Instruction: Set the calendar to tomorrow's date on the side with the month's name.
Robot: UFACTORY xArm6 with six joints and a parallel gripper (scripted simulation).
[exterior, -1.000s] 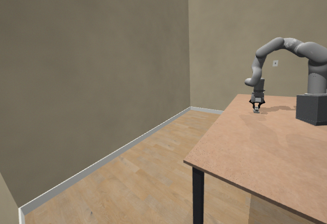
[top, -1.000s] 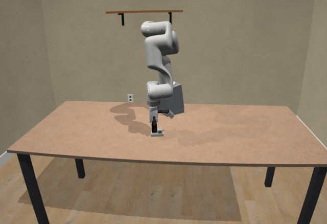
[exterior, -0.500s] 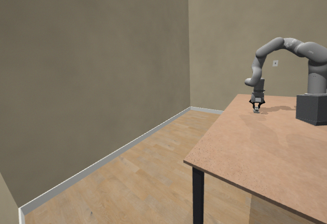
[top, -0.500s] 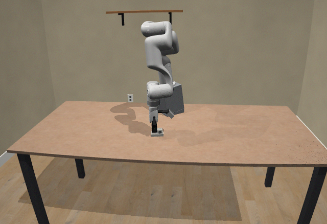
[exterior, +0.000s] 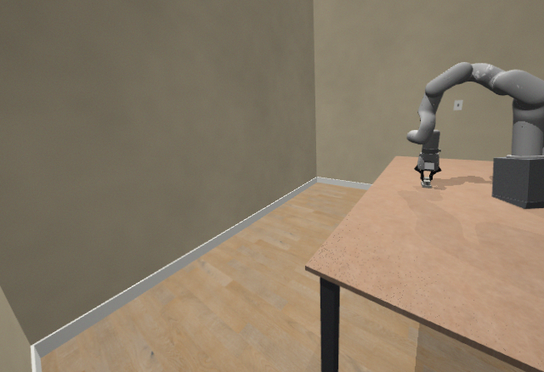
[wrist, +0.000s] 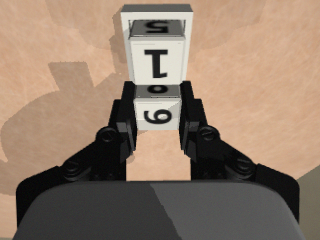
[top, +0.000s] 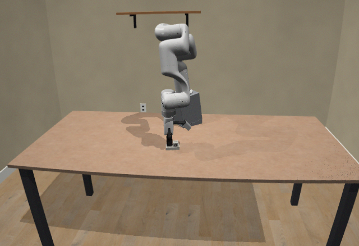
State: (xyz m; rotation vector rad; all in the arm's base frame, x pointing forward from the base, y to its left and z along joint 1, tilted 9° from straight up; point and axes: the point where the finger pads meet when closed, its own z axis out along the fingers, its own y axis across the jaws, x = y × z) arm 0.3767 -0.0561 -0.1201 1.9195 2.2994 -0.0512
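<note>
The pale tray [top: 173, 147] [exterior: 426, 186] [wrist: 125, 45] lies flat on the table. The right-hand cube [top: 175, 144] [wrist: 175, 60] stands in it, with 1 on top and 5 on its outer side in the wrist view; a dark digit on its front is too small to read surely. My gripper [top: 169, 144] [exterior: 426, 180] [wrist: 157, 96] points down at the tray's left half and is shut on the left-hand cube [wrist: 144, 124]. This cube has 9 on top; a partly hidden digit is on its side towards the other cube. Its front is behind a finger, and its contact with the tray floor is hidden.
The tray stands on the brown table [top: 231, 164] [exterior: 439, 262], in front of the robot's grey base [top: 191, 109] [exterior: 512, 181]. The front table edge lies beyond the tray from the base. A wall shelf [top: 158, 13] hangs behind and above the arm.
</note>
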